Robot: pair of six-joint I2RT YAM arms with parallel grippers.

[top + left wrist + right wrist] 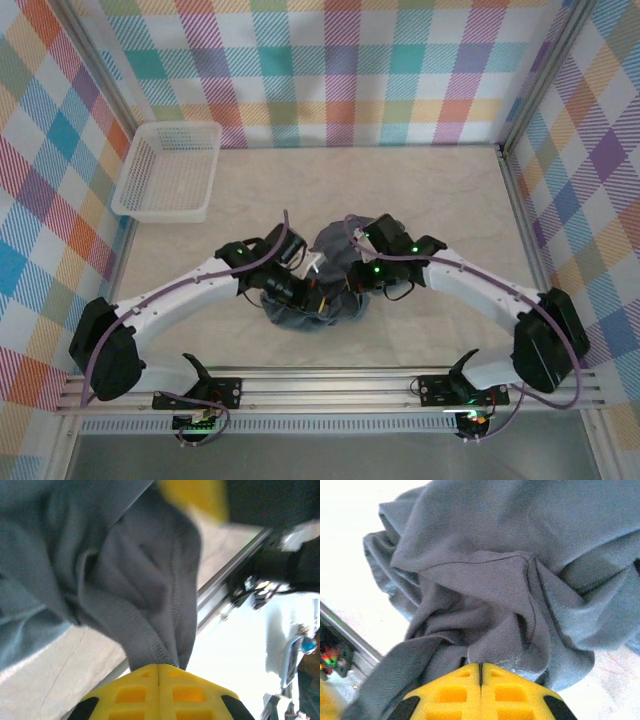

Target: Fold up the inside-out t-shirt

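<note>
The dark grey inside-out t-shirt sat in a crumpled heap near the middle of the table, a bit toward the near edge. It was not flat. It was bunched up, with lots of folds and lumps, and it was between the two arms.

The left arm went up and inward from its base at the near left corner. It bent at the elbow, and then the wrist dipped down over the left side of the heap. The left gripper was held well above the table. In the left wrist view, its two yellow fingers were squeezed together, and a stitched edge of the t-shirt was pinched at the tip of the gripper. From there the cloth spread out above the gripper in a loose bunch.

The right arm did the same thing from the other side. It reached up and inward from the near right corner, and its wrist tipped down over the right side of the heap. The right gripper was closed tight too. In the right wrist view, the gripper had a fold of the grey t-shirt nipped at its tip, and the rest of the shirt was piled up in front of it.

The two grippers were close to each other, with only the cloth between them.

A white lattice basket stood at the far left of the table, well apart from the shirt.
</note>
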